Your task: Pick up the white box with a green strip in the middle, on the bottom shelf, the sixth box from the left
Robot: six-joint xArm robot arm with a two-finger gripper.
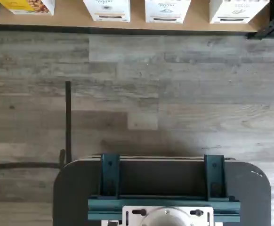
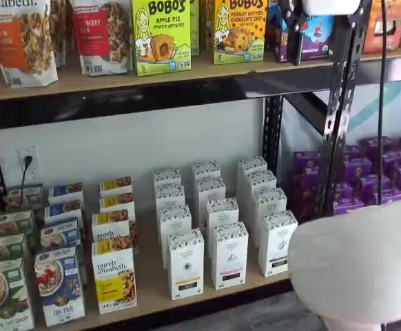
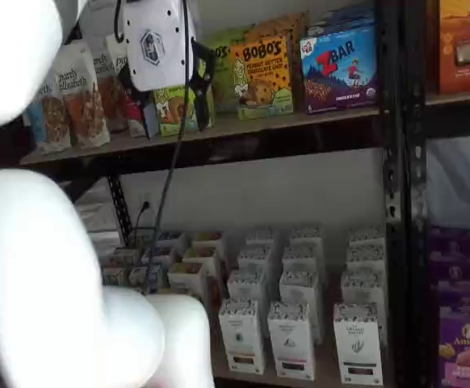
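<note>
Tool [image 3: 170,93] high, well above the white box [image 3: 359,343].

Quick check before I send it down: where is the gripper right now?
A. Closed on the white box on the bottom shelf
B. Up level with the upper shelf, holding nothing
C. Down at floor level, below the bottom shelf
B: in a shelf view the gripper hangs in front of the upper shelf's snack boxes, fingers apart and empty, while the white box stands on the bottom shelf.

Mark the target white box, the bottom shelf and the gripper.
white box [image 2: 278,243]: a shelf view, front face.
bottom shelf [image 2: 152,293]: a shelf view, bare front board.
gripper [image 3: 174,109]: a shelf view, between its open fingers.
</note>
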